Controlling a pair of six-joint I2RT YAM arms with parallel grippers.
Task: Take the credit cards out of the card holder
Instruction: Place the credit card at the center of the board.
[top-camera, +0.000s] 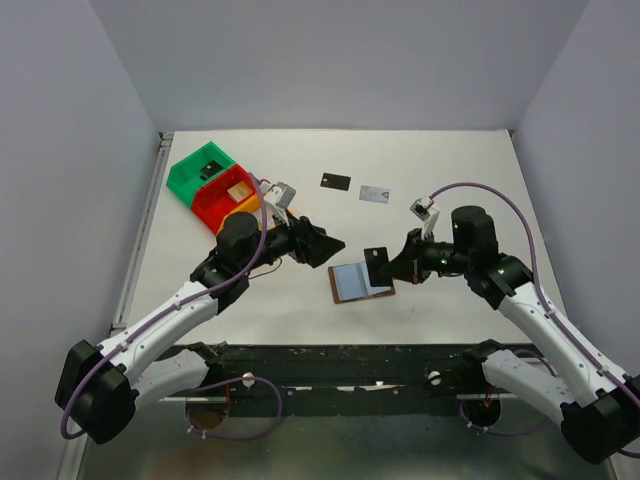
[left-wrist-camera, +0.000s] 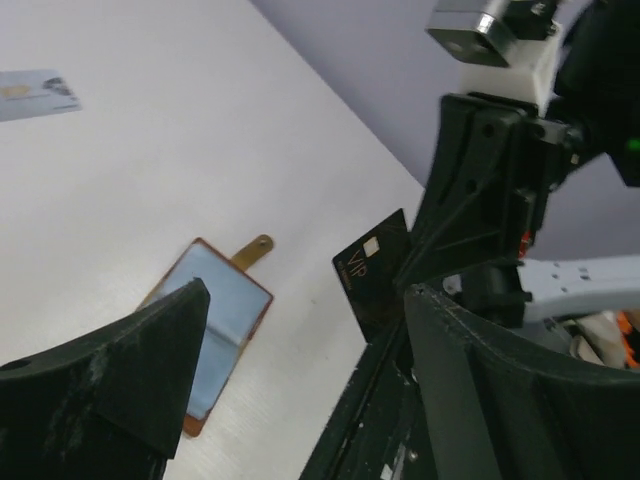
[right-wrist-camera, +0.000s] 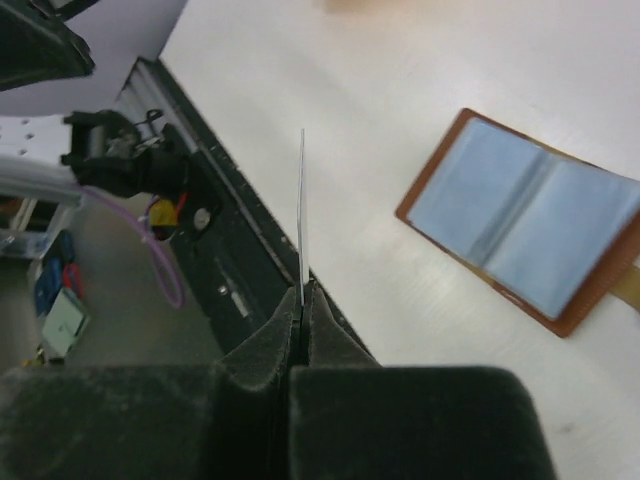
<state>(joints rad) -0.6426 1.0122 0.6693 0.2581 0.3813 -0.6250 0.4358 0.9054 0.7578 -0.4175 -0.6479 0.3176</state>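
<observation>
— White counter (top-camera: 300, 312): where's your open brown leather card holder (top-camera: 361, 282)?
— Lying flat, mid-counter. Your right claw (right-wrist-camera: 300, 298) pinches a thin black credit card (right-wrist-camera: 301, 210) near it; your left claw (top-camera: 330, 245) gapes empty.

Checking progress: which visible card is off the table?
The black VIP card, pinched in the right end effector; the other black card and silver card lie flat.

- The whole table (top-camera: 300, 160) is seen from afar, from above and behind the arm bases (top-camera: 436, 378), looking down and forward.
- Through the left gripper (left-wrist-camera: 305, 300), a low, close view is had towards the right arm (left-wrist-camera: 500, 180).
- Past the right gripper (right-wrist-camera: 300, 300), the table is viewed closely, looking down.
- The card holder (top-camera: 361, 282) is shared by all three views.
</observation>
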